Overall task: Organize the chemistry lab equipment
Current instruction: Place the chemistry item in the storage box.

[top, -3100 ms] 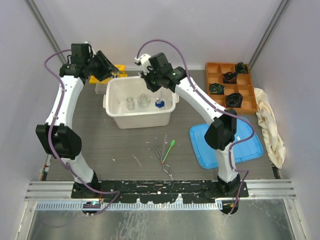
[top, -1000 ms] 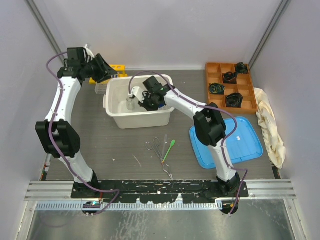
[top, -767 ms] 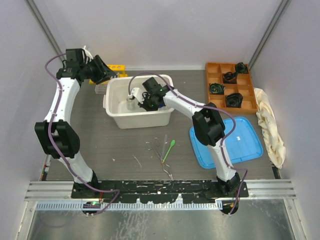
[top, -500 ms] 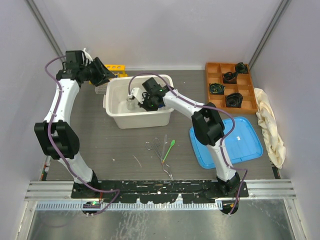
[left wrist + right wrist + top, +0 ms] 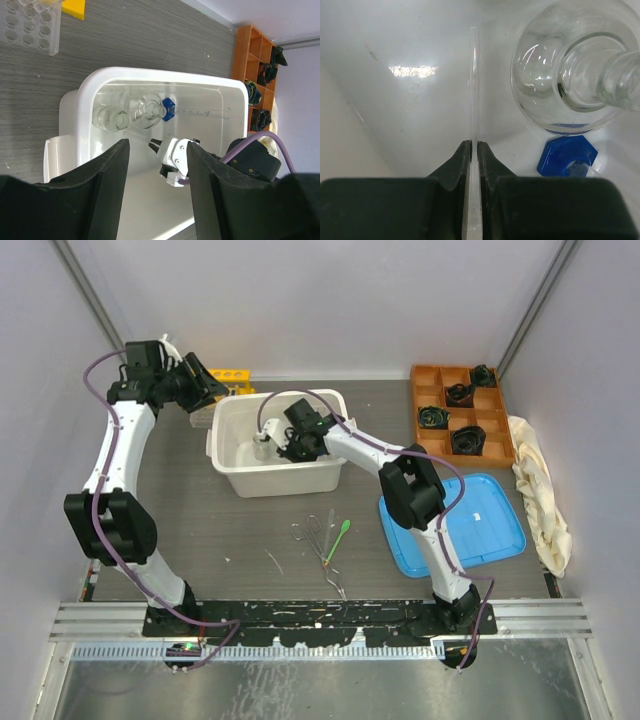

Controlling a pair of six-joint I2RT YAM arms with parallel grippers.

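Glass rod [image 5: 474, 75] between right jaws — flask [image 5: 555, 60] beside, tub wall [image 5: 345, 150] near

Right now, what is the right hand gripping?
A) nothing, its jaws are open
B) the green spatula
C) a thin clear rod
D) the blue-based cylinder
C. In the right wrist view, the right hand is shut on a thin clear rod inside the white bin, beside a glass flask. The green spatula lies out on the table.
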